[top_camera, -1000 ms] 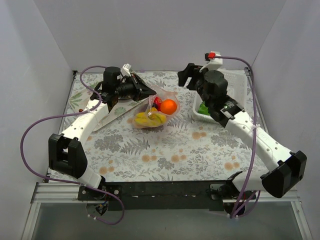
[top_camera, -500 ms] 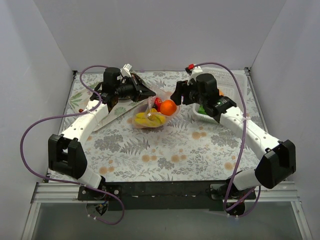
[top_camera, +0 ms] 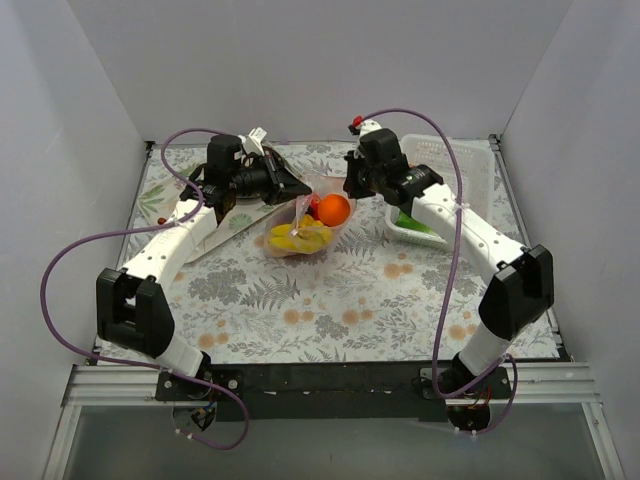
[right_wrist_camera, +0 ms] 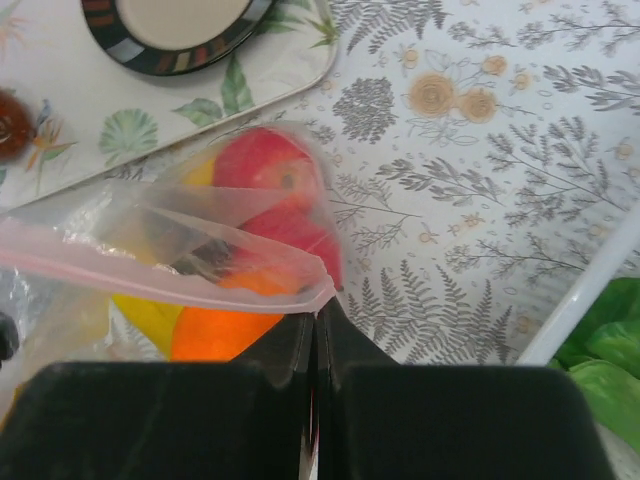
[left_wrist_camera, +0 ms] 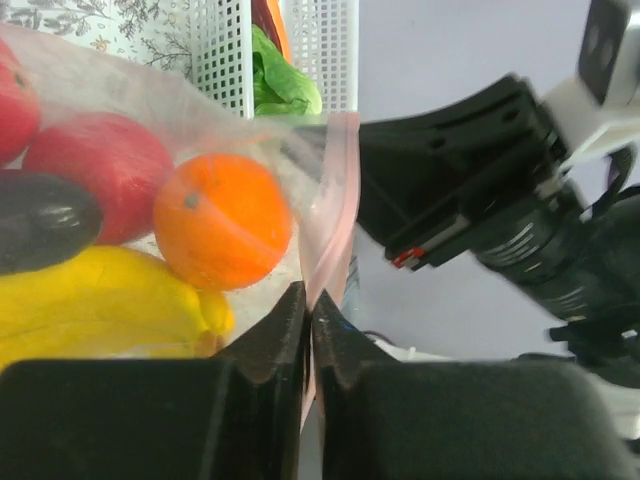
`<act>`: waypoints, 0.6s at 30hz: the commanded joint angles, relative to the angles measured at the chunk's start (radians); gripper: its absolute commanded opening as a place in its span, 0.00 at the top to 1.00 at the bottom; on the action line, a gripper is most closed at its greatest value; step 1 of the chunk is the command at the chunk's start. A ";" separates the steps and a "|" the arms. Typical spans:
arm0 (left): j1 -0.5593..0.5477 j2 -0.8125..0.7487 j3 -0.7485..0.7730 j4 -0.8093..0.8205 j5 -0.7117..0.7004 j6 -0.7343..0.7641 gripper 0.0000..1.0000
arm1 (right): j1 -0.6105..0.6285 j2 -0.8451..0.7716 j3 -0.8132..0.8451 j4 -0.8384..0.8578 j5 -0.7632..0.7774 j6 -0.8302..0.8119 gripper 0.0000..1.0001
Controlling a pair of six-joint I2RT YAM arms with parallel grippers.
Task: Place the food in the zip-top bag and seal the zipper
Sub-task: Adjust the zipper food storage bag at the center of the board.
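Clamped shut on the zipper (left_wrist_camera: 335, 190) near its left end with the left gripper (left_wrist_camera: 308, 300); clamped shut on its right corner with the right gripper (right_wrist_camera: 316, 320). Strung between the two, at the far middle of the table (top_camera: 300, 300): the bag (top_camera: 300, 228), holding an orange (top_camera: 333, 210), banana (top_camera: 295, 238) and red fruits (left_wrist_camera: 95, 190). Just right, basket (top_camera: 470, 170) with a green leaf (left_wrist_camera: 285, 90)
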 commanded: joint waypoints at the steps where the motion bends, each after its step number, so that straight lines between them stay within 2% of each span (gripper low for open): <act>1: -0.006 -0.017 0.052 -0.014 0.025 0.131 0.87 | 0.005 0.055 0.266 -0.215 0.169 0.034 0.99; 2: -0.018 -0.023 0.054 -0.014 0.006 0.166 0.74 | 0.005 0.073 0.305 -0.246 0.180 0.034 0.99; 4: -0.038 -0.078 0.028 0.017 -0.093 0.241 0.61 | 0.005 0.142 0.440 -0.320 0.197 0.034 0.99; 5: -0.058 -0.110 0.011 0.035 -0.128 0.261 0.47 | 0.005 0.162 0.479 -0.373 0.194 0.031 0.99; 8: -0.072 -0.259 -0.101 0.147 -0.251 0.300 0.31 | 0.005 0.208 0.551 -0.416 0.190 0.031 0.99; 10: -0.073 -0.369 -0.186 0.215 -0.343 0.315 0.28 | 0.005 0.224 0.577 -0.427 0.201 0.031 0.99; 13: -0.075 -0.470 -0.300 0.285 -0.400 0.347 0.28 | 0.005 0.233 0.580 -0.430 0.201 0.035 0.99; 18: -0.102 -0.699 -0.507 0.440 -0.362 0.488 0.30 | -0.003 0.260 0.579 -0.436 0.187 0.048 0.99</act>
